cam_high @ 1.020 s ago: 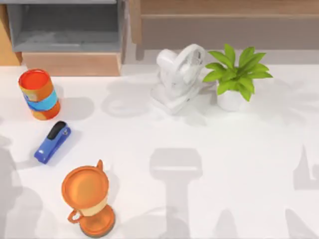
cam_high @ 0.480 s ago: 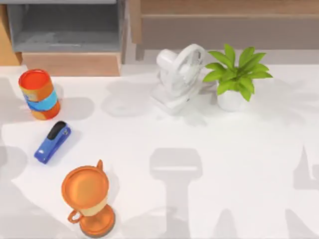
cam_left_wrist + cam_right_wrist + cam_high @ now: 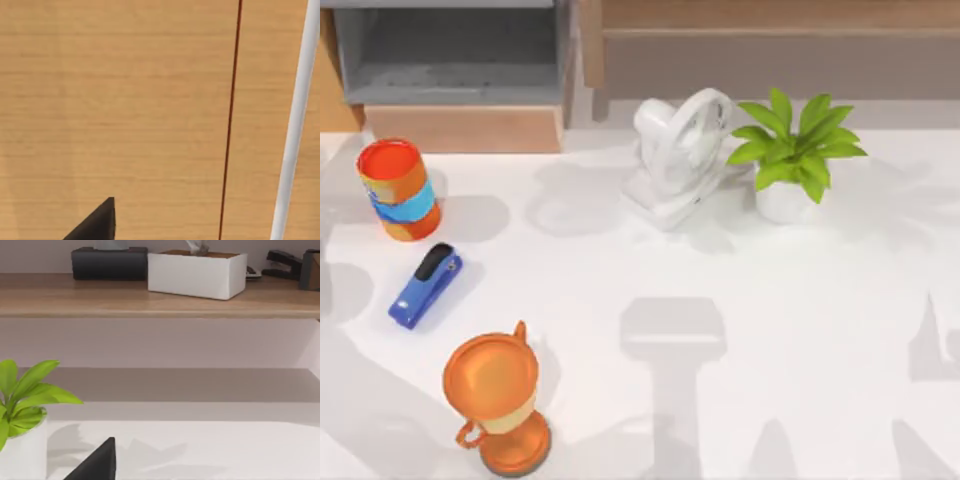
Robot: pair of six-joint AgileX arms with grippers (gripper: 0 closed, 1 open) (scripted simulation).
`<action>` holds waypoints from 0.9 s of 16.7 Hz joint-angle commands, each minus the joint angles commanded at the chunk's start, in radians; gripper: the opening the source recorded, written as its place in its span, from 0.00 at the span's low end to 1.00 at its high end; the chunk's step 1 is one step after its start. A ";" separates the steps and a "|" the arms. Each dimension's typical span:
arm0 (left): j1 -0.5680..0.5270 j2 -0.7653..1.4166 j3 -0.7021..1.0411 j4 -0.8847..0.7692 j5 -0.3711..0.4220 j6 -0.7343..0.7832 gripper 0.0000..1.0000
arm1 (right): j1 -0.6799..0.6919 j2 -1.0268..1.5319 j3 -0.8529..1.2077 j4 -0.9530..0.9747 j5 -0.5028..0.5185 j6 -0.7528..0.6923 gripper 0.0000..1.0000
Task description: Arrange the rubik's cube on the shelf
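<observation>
1. Shadows on the left side of the desk [image 3: 770,320] have shifted since the earlier frames. The objects sit where they were.
2. Left end effector [image 3: 97,225]: a dark wedge in the left wrist view, over a wood-grain surface with a thin dark-red line and a white strip. I cannot tell whether it is wide or narrow.
3. Right end effector [image 3: 97,462]: a dark wedge above the white desk, facing the shelf [image 3: 150,297]. Its state also cannot be told.
4. The shelf [image 3: 770,15] runs along the far edge on the right, a light-brown board with a grey-brown panel beneath. In the right wrist view a black box [image 3: 109,262] and a white box [image 3: 196,274] stand on the board.
5. Near the shelf edge, the white fan [image 3: 678,155] and the potted plant [image 3: 795,150] stand just beside each other.
6. A grey compartment [image 3: 450,60] is far left. On the left side of the desk, close to one another, are an orange can [image 3: 398,188], a blue stapler [image 3: 425,285] and an orange trophy cup [image 3: 498,400].
7. Open room: the desk surface in front of the fan and plant, out to the right edge.
</observation>
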 joint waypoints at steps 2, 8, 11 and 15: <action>0.000 0.000 0.000 0.000 0.000 0.000 1.00 | 0.000 0.000 0.000 0.000 0.000 0.000 1.00; -0.005 0.013 0.030 -0.017 -0.005 0.000 1.00 | 0.000 0.000 0.000 0.000 0.000 0.000 1.00; -0.020 0.043 0.092 -0.049 -0.019 -0.001 1.00 | 0.000 0.000 0.000 0.000 0.000 0.000 1.00; -0.025 0.054 0.115 -0.060 -0.025 -0.001 1.00 | 0.000 0.000 0.000 0.000 0.000 0.000 1.00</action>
